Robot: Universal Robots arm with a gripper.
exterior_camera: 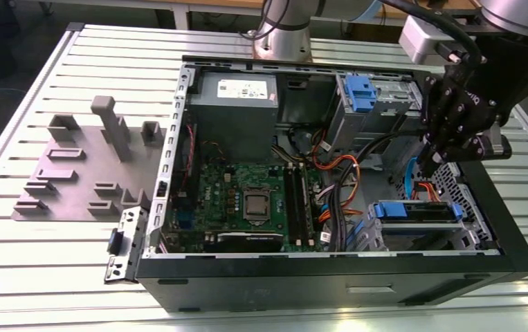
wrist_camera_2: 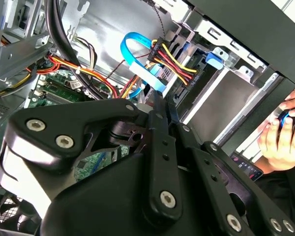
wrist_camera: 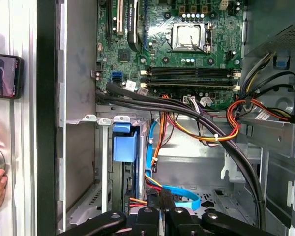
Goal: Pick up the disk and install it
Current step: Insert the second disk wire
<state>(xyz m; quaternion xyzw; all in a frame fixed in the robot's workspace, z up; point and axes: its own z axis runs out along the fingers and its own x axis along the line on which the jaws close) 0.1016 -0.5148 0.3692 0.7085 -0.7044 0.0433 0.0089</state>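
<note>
tabletop (exterior_camera: 23, 277): you have a slatted metal surface carrying everything; in the exterior view it runs out past the case on all sides
computer case (exterior_camera: 338, 280): it lies on its side with the panel off, so you look straight into it in the exterior view; its dark wall also shows in the first wrist view (wrist_camera: 45, 123)
arm (exterior_camera: 522, 41): it comes in from the exterior view's right and hangs over the drive-bay end of the case
fixture plate (exterior_camera: 79, 173): a grey plate with upright pegs and blocks sits on the tabletop at the exterior view's left, just beside the case
power supply (exterior_camera: 236, 93): the grey box with a white sticker sits in the far corner of the case
motherboard (exterior_camera: 245, 197): the green board lies flat on the case floor; you see its processor socket in the first wrist view (wrist_camera: 187, 44)
disk (exterior_camera: 416, 211): its blue carrier sits in the near drive bay at the exterior view's right; the same blue bracket shows in the bay in the first wrist view (wrist_camera: 124, 145)
pincer (exterior_camera: 439, 155): it hangs inside the case above the disk's bay, close to the cable bundle; it is clenched; both wrist views show it (wrist_camera_2: 160, 110) (wrist_camera: 161, 214)
cables (wrist_camera: 206, 130): red, orange, yellow and black leads plus a light-blue ribbon (wrist_camera_2: 137, 59) lie just beyond the pincer
hand (wrist_camera_2: 280, 132): a person's hand rests outside the case wall
</note>
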